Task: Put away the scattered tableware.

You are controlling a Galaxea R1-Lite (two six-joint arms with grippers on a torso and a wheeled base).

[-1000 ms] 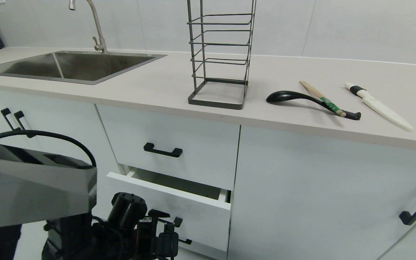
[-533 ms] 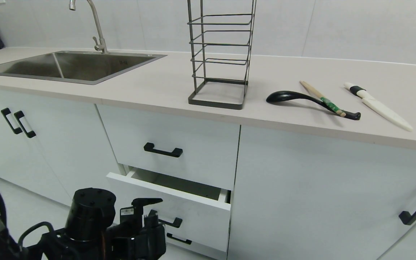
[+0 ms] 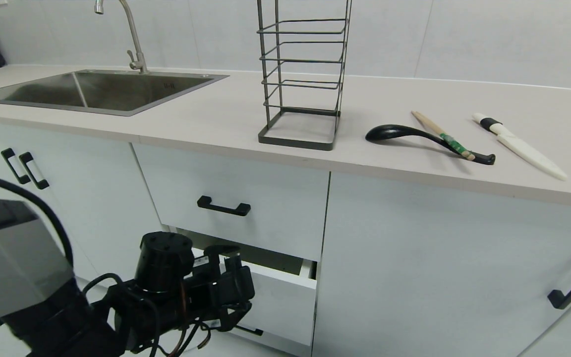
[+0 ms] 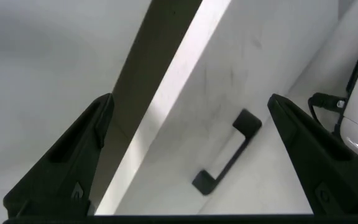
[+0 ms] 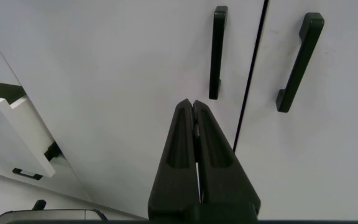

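- Spanning the whole scene, the countertop [image 3: 206, 124] carries the wire rack [image 3: 295, 143], and every place below is given from that rack.
- The sink [image 3: 181, 84] is sunk into the counter to the rack's left. A small mark on its inner wall is too small to read.
- The lower drawer [image 3: 280, 292], below the rack and a little left of it, stands partly pulled out, probably to receive the tableware.
- The left gripper [image 4: 189, 99] sits low beneath the rack, in front of that drawer. Its fingers are spread wide and hold nothing, and they frame the drawer handle [image 4: 225, 155], so it looks lined up to grasp it.
- The right gripper [image 5: 195, 106] is well below the rack's level and faces the cabinet doors. Its fingers are pressed together and empty, so it is likely parked out of the way.
- The black ladle [image 3: 414, 135] lies just right of the rack with its bowl toward it.
- The white knife [image 3: 518, 146] lies farthest right of the rack.
- The wooden chopsticks [image 3: 441, 134], which have a green band, lie between those two and cross the ladle's handle.
- None of the three has been put away, and none shows readable print.
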